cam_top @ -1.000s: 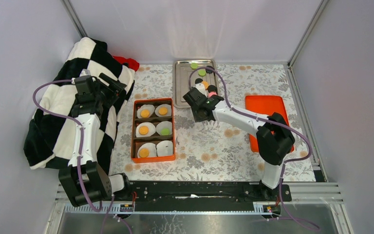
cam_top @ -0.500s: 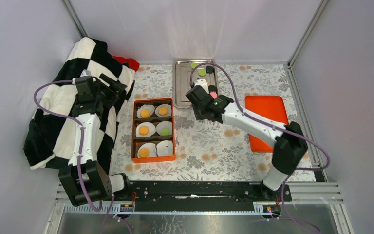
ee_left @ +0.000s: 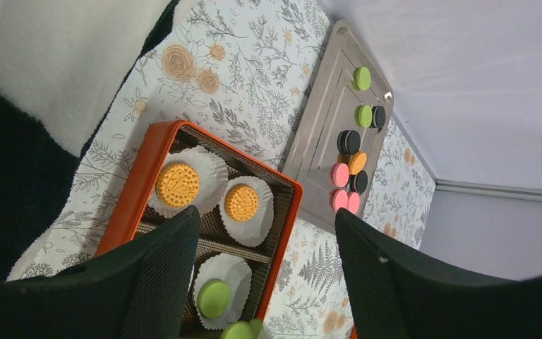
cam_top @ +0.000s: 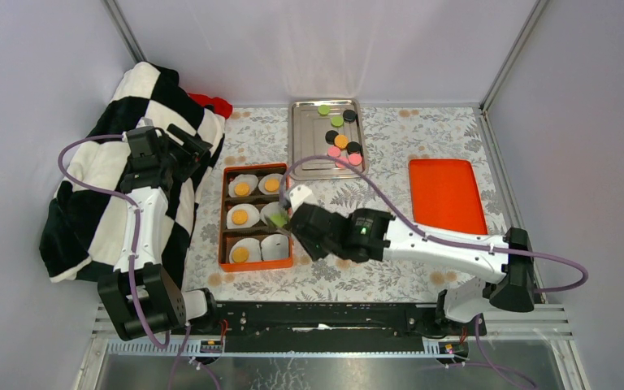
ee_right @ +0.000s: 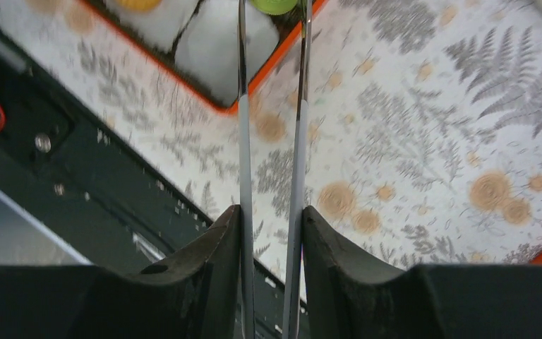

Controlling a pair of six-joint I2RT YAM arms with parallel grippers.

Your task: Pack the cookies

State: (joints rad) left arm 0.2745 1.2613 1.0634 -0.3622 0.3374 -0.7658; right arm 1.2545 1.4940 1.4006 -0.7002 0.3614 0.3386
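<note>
My right gripper (cam_top: 284, 223) is shut on a green cookie (cam_top: 279, 219) and holds it over the right side of the orange box (cam_top: 226, 218). In the right wrist view the green cookie (ee_right: 275, 4) sits between the fingertips, next to an empty white liner (ee_right: 219, 42). The box holds six liners. Four have orange cookies (cam_top: 242, 188), and one has a green cookie (ee_left: 214, 298). More cookies (cam_top: 341, 140) in green, black, orange and pink lie on the metal tray (cam_top: 305, 154). My left gripper (cam_top: 188, 143) is open and empty above the blanket's edge.
A black-and-white checked blanket (cam_top: 89, 187) fills the left side, with a red object (cam_top: 211, 103) behind it. An orange lid (cam_top: 447, 195) lies flat at the right. Enclosure walls surround the floral table.
My right arm has swung from the metal tray forward and left to the orange box, and now holds a green cookie. The left arm has not moved.
</note>
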